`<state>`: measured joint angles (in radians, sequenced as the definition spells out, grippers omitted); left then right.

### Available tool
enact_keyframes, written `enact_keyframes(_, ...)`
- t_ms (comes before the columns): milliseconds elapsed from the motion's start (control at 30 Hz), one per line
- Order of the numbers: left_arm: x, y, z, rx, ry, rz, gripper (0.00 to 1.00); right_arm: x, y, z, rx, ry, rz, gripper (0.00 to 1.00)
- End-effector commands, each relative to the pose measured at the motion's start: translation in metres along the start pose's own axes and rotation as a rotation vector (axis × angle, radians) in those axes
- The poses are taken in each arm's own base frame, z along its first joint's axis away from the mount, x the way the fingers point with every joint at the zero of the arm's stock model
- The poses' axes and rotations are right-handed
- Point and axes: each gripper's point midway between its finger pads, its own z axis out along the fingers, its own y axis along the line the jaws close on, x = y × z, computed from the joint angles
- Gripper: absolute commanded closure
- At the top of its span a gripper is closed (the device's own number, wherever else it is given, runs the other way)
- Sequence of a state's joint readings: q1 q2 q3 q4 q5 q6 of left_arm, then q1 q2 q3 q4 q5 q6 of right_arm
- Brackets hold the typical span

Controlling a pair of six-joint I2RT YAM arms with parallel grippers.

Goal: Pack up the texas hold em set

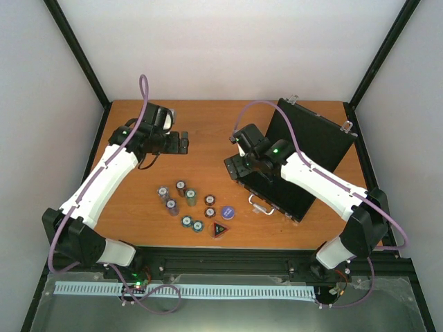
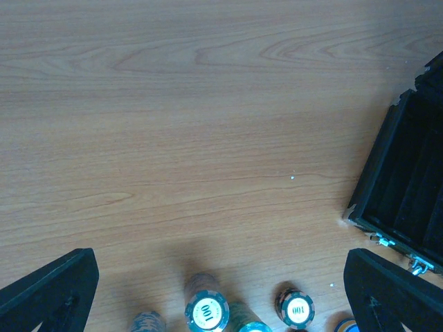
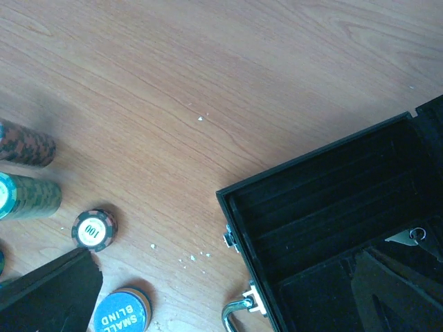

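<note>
The wood-grain desk [image 1: 208, 124] lies under both tools. Small white specks [image 3: 201, 118] dot it ahead of the right tool [image 3: 221, 277], and one speck [image 2: 292, 178] lies ahead of the left tool [image 2: 220, 252]. Beyond the tools rise white walls [image 1: 228, 48] with black corner posts [image 1: 76, 52]; behind them, past the desk's near edge, runs a white toothed strip [image 1: 180, 290].

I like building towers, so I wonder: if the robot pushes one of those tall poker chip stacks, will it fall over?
Probably, yes. The tall teal chip stack looks like loose round chips piled high, so a sideways push would likely tip or scatter it. The short 100 stack looks steadier. Fallen chips may roll on the smooth wooden table.
</note>
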<state>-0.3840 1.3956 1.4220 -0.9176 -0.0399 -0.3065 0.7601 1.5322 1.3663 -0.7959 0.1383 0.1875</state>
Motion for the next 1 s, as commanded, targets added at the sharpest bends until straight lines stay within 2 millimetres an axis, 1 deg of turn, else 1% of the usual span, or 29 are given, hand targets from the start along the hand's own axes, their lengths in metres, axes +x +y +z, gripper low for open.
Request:
enact_keyframes(0,0.006,0.002,-0.003,-0.010,0.012,0.017,0.00,-0.013,0.001,-0.008,0.010,-0.036,-0.012,0.00)
enact_keyframes(100,0.006,0.002,-0.003,-0.009,0.006,0.022,0.00,-0.009,0.003,-0.008,0.003,0.017,-0.002,0.00)
enact_keyframes(200,0.005,0.005,-0.002,-0.026,0.004,0.021,0.00,-0.006,0.018,-0.008,-0.088,-0.006,0.009,0.00)
enact_keyframes(267,0.007,0.006,0.000,-0.030,0.012,0.021,0.00,0.000,0.025,-0.004,-0.131,0.001,0.020,0.00)
enact_keyframes(400,0.014,0.007,0.006,-0.035,0.033,0.020,0.00,0.036,0.034,0.019,-0.176,0.117,0.010,0.00)
enact_keyframes(467,0.018,0.008,0.009,-0.035,0.046,0.013,0.00,0.052,0.036,0.027,-0.184,0.153,0.008,0.01)
enact_keyframes(567,0.022,0.007,0.012,-0.027,0.061,0.008,0.00,0.065,0.042,0.033,-0.210,0.186,0.001,0.05)
enact_keyframes(633,0.024,0.007,0.013,-0.025,0.063,0.006,0.00,0.074,0.046,0.039,-0.212,0.211,-0.022,0.06)
enact_keyframes(767,0.024,0.005,0.015,-0.019,0.066,-0.001,0.00,0.092,0.058,0.054,-0.219,0.270,-0.064,0.08)
enact_keyframes(867,0.024,0.004,0.016,-0.015,0.071,-0.006,0.00,0.104,0.067,0.063,-0.242,0.303,-0.068,0.08)
enact_keyframes(967,0.024,0.004,0.017,-0.014,0.075,-0.007,0.00,0.112,0.072,0.070,-0.248,0.327,-0.067,0.09)
